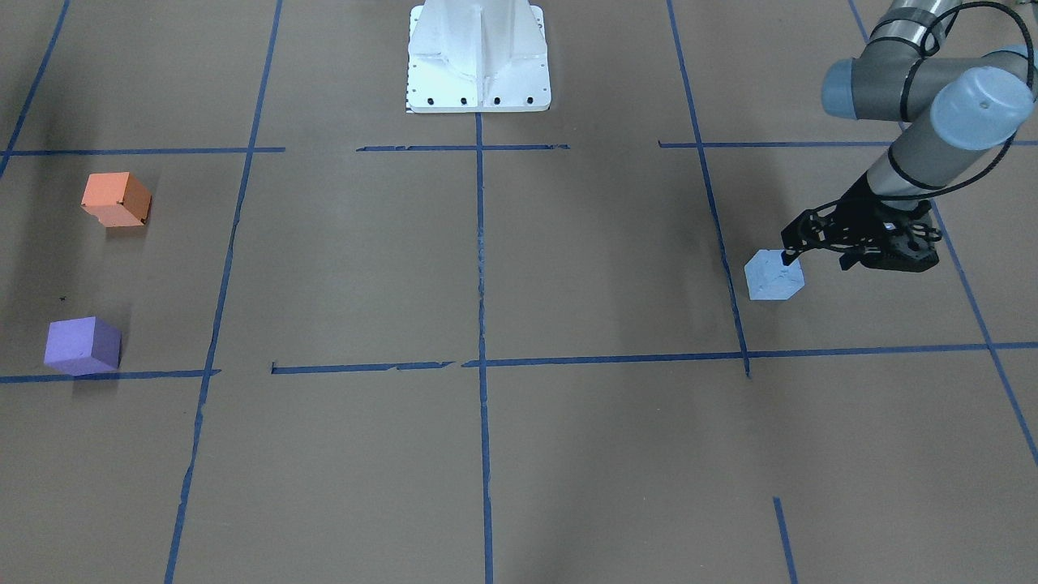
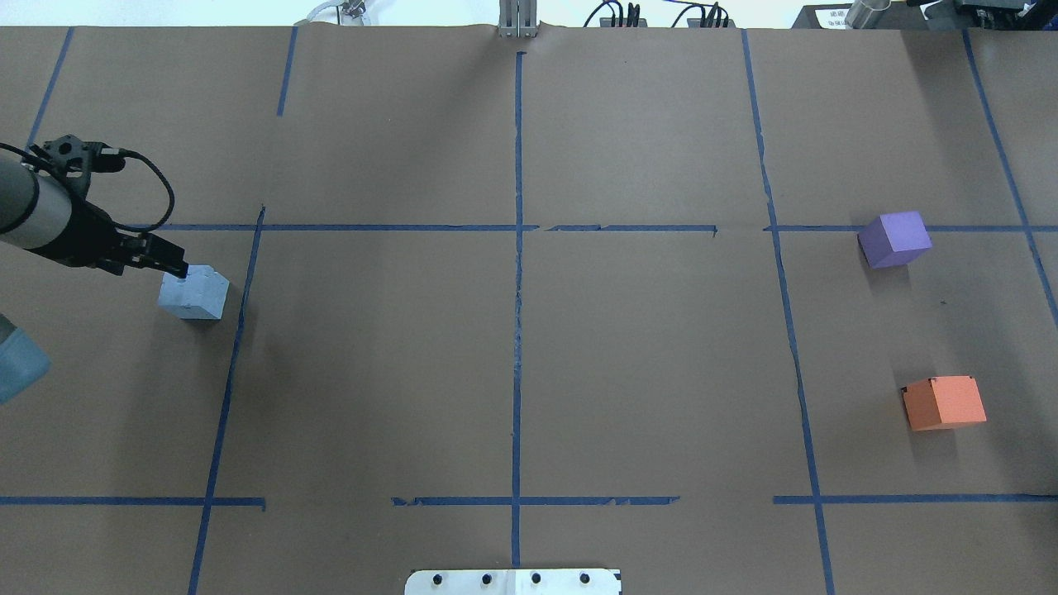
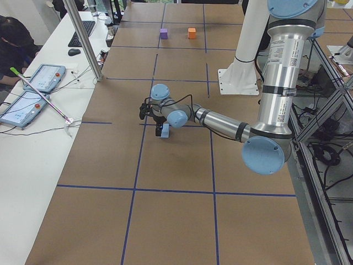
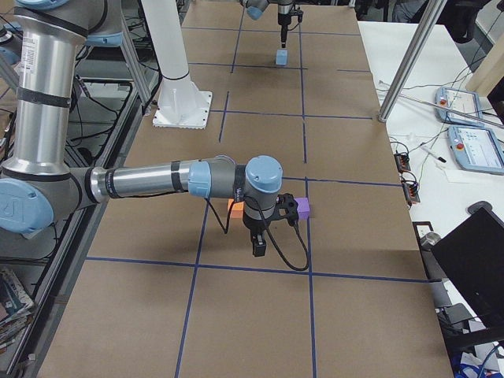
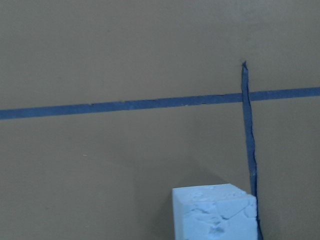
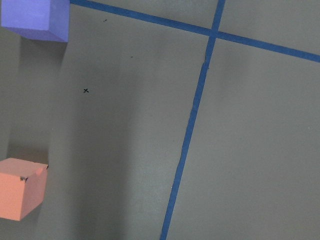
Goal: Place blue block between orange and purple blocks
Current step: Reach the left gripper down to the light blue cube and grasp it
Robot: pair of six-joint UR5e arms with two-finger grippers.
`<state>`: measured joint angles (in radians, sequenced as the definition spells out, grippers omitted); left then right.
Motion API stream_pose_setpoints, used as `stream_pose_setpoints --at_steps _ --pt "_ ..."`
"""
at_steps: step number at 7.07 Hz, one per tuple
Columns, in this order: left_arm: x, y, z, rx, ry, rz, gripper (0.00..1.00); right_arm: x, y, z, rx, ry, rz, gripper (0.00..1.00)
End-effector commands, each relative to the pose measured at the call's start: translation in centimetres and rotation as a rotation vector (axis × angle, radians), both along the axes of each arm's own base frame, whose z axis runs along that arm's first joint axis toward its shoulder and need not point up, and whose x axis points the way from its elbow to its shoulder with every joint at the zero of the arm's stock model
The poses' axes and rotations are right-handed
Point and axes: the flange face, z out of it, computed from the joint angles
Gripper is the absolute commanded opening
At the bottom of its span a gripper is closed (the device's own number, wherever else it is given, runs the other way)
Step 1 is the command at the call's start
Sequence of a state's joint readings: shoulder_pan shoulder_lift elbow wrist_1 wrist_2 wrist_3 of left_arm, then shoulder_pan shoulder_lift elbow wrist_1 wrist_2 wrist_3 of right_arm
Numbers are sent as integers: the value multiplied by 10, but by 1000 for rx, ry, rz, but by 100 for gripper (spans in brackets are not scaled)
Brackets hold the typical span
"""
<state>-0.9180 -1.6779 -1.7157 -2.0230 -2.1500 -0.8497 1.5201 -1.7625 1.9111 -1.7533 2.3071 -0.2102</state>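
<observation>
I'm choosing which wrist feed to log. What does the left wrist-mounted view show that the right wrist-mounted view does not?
Only the left wrist-mounted view shows the blue block, at its bottom edge beside a blue tape line. Only the right wrist-mounted view shows the purple block and the orange block, apart, with bare table between. Both show the brown table crossed by blue tape lines.

Left wrist view's bottom edge cuts off the blue block (image 5: 215, 212).

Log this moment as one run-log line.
left gripper at edge of blue block, jaws unclear | right gripper near orange block and purple block, jaws unclear | blue block not yet placed
</observation>
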Motion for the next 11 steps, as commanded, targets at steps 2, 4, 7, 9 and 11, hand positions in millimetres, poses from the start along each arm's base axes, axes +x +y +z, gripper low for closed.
stream_pose_setpoints --at_steps 2,4,7,9,11 --pt "51 6 -7 -39 -8 0 100 0 0 1 -1 0 0 100" --pt "55 5 17 -31 -72 -21 100 0 0 1 -3 0 0 100" --pt "57 4 20 -36 -78 -20 100 0 0 1 -1 0 0 100" --pt "56 7 21 -44 -73 -14 95 0 0 1 -3 0 0 100" --pt "55 9 16 -68 -87 -16 27 0 1 1 -1 0 0 100"
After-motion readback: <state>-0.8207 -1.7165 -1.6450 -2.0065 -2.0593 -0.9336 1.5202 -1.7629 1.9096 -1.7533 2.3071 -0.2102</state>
